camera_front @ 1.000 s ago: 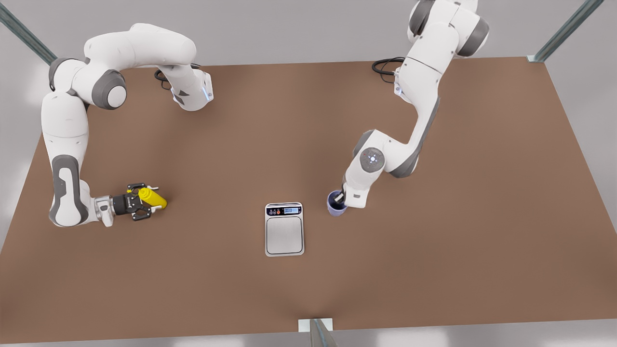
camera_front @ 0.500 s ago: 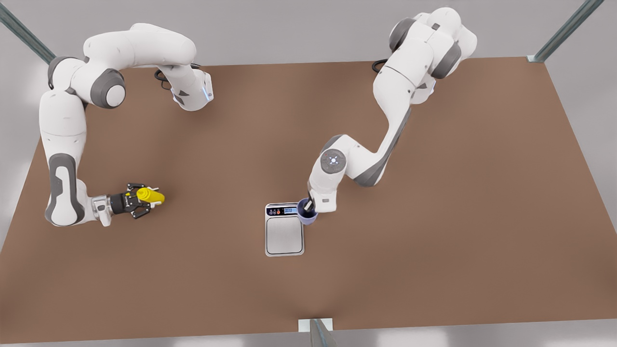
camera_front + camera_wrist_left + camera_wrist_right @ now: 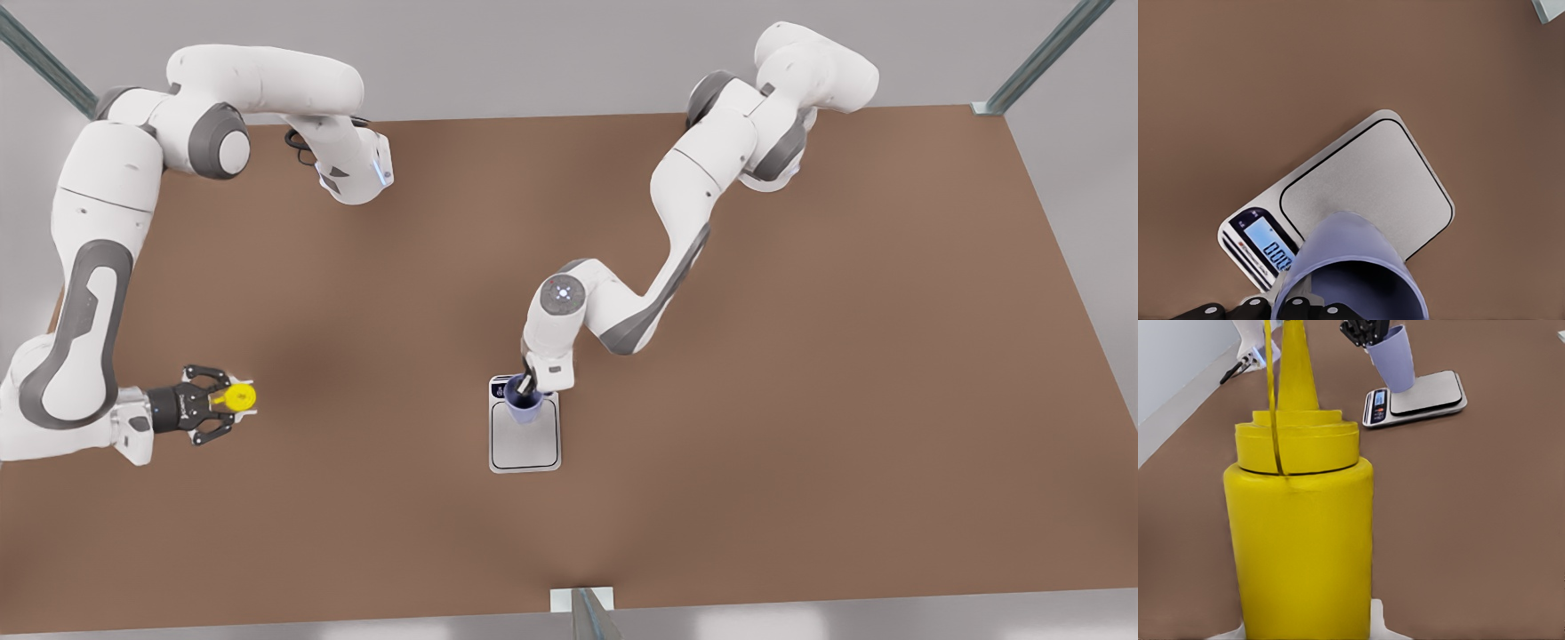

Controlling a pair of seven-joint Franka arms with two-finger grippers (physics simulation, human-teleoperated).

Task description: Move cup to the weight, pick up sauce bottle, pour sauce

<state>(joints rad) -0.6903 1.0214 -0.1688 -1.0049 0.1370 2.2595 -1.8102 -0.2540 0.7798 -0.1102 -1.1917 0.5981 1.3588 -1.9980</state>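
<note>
Cup [image 3: 523,407]: pale lavender tumbler, tapered, plain; clamped in left gripper [image 3: 524,388], above 12 o'clock end of the weight [image 3: 525,442].
Weight display [image 3: 1275,245]: lit, reading zeros.
Sauce bottle [image 3: 236,396]: yellow, pointed nozzle, unlabelled; upright, clamped in right gripper [image 3: 222,404], at 9 o'clock of the weight, well apart.

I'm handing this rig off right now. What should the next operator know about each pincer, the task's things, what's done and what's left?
Left pincer: shut on the cup, held above the weight, at the display end, not yet set down.
Right pincer: shut on the upright sauce bottle, at the front view's left, far from the weight.
Done: both things grasped, the cup brought over the weight.
Left: set the cup down, let go, bring the bottle over, pour.
</note>
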